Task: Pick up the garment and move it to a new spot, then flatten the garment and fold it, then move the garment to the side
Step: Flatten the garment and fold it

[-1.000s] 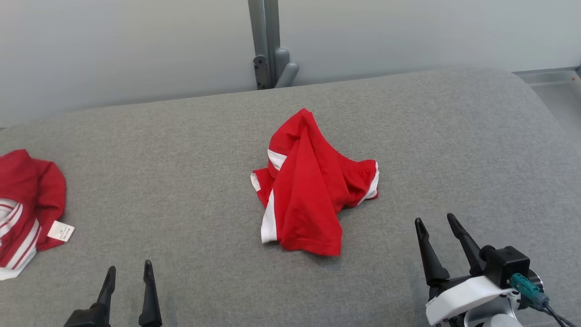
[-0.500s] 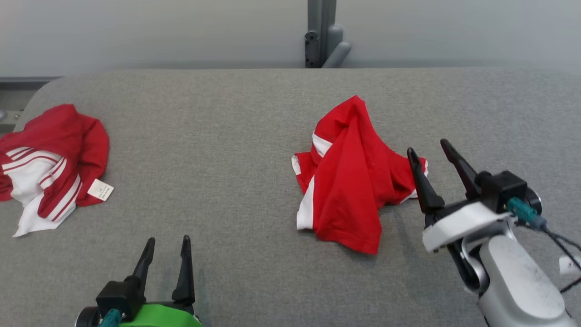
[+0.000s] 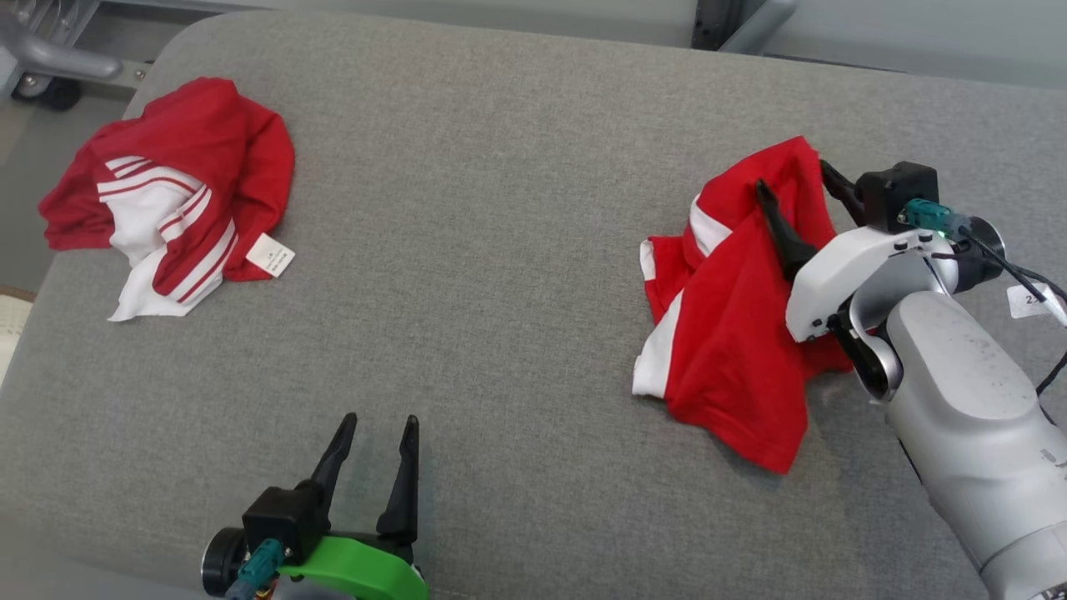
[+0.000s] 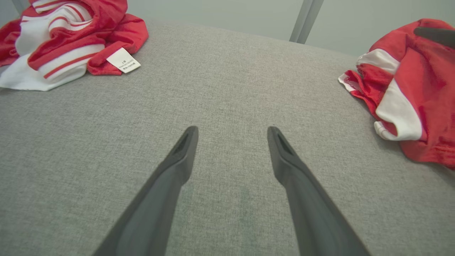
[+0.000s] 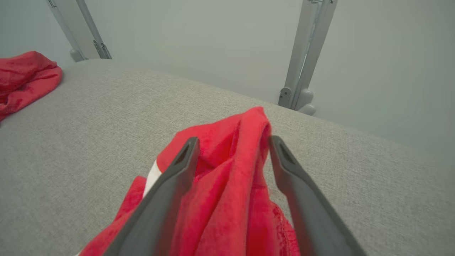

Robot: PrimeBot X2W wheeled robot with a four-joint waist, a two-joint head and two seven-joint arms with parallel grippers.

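Observation:
A crumpled red garment with white side stripes (image 3: pixel 733 333) lies on the right part of the grey padded table (image 3: pixel 500 250). My right gripper (image 3: pixel 792 173) is open, and its two dark fingers straddle the raised fold at the garment's far end. The right wrist view shows that red ridge (image 5: pixel 227 199) rising between the spread fingers of the right gripper (image 5: pixel 233 139). My left gripper (image 3: pixel 379 418) stands open over bare table near the front edge, well left of the garment. In the left wrist view, the left gripper (image 4: pixel 232 129) holds nothing, and the garment (image 4: pixel 419 89) lies at the right.
A second red and white striped garment (image 3: pixel 183 167) with a white label lies bunched at the table's far left corner, also seen from the left wrist (image 4: pixel 71 32). A grey metal post (image 5: pixel 302 60) stands behind the table against a pale wall. Floor lies beyond the left edge.
The head camera has swung, so the whole picture shifted. My right gripper has advanced from the right of the garment to over its raised fold, staying open. The left gripper has stayed open.

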